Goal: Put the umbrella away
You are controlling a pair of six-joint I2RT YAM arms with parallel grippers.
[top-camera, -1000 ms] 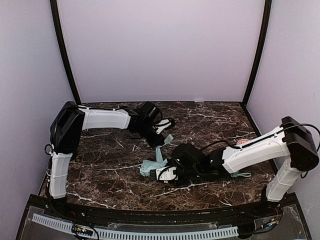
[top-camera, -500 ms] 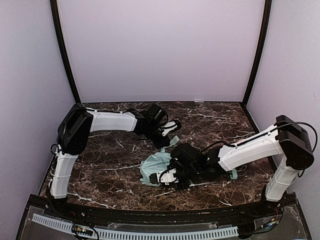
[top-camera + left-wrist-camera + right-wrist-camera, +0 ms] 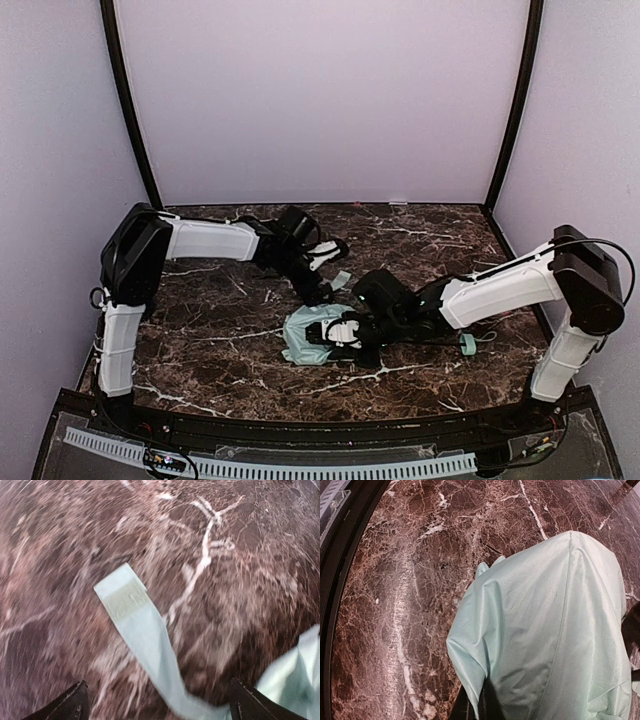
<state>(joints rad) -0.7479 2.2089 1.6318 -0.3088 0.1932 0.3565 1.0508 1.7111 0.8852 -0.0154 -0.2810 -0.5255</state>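
Burying the right gripper (image 3: 472,706) pinching it: crumpled mint-green fabric umbrella (image 3: 545,630). Only blurry fingertips (image 3: 70,705) show of the wide-spread left gripper (image 3: 157,705).

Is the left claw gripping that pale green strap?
No, the left gripper stands wide open, and the strap lies loose between its fingers.

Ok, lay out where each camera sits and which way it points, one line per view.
Top external: fixed high behind the bases, looking down across the marble table; left arm and right arm show whole, meeting at the umbrella.
Left wrist: on the left arm, looking down at the umbrella's strap on the marble; only the fingertips of the open left gripper show, bottom corners.
Right wrist: low, close on the mint fabric; the shut right gripper shows dark at the bottom edge, pinching it.
Shared: all three see the umbrella's fabric.
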